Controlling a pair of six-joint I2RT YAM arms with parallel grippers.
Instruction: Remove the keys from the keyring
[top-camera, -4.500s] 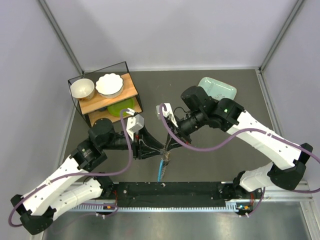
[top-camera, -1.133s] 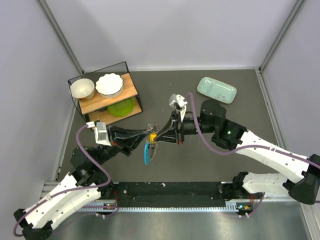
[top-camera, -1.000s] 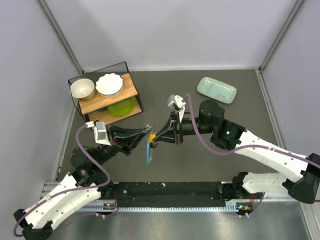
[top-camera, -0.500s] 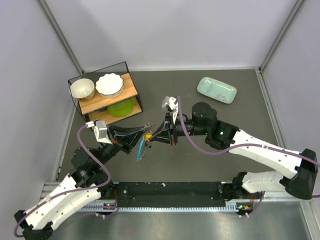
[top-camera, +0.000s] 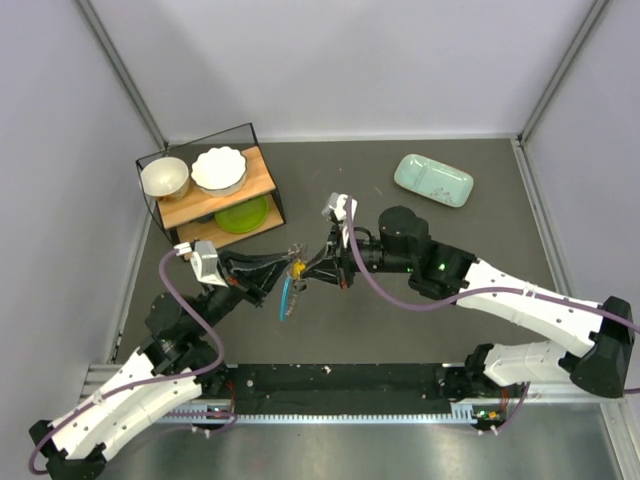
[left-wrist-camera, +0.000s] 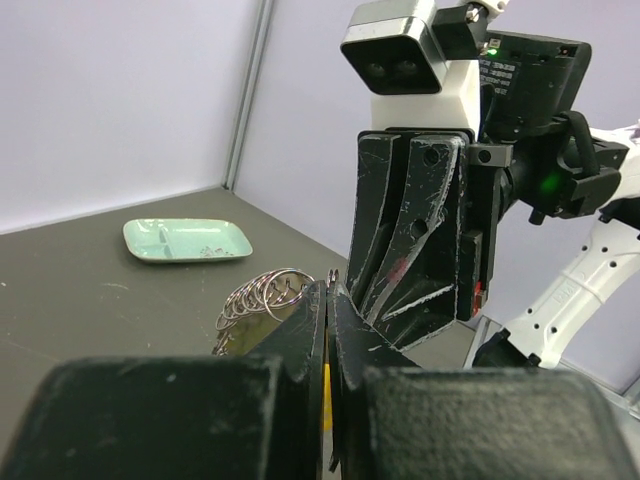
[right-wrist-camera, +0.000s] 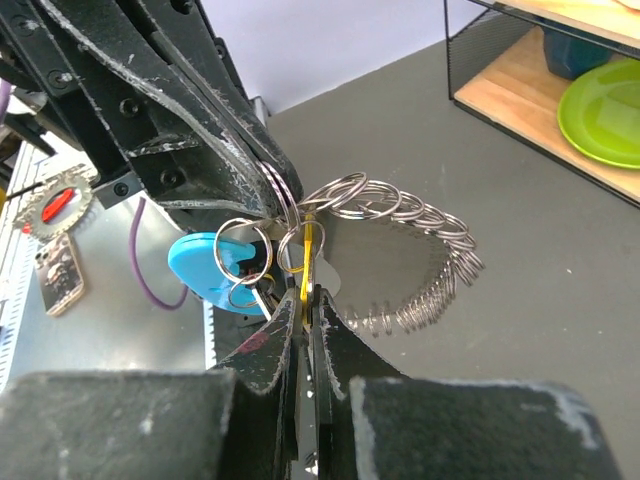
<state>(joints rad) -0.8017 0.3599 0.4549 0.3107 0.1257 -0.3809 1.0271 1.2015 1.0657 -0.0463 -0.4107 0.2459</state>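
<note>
Top external view: the two arms meet above the dark desk, left of its centre. The left gripper and right gripper are tip to tip. A blue-covered key hangs below them. A black wire rack stands at the far left corner, holding two pale bowls and a green plate. A mint tray lies toward the far right corner, well apart from the grippers.

Left wrist view: the left gripper has its fingers pressed narrow, a yellow sliver between them. The keyring, a fan of silvery loops, sits just left of the tips. The right gripper fills the space ahead, and a green light glows behind it.

Right wrist view: the right gripper is pinched on a thin yellow piece threaded on a ring; whether it is a key cannot be told. The keyring arcs right from the left gripper, which clamps its loops. The blue-covered key hangs just left, beside small rings. The rack and plate lie beyond. No writing is legible.
</note>
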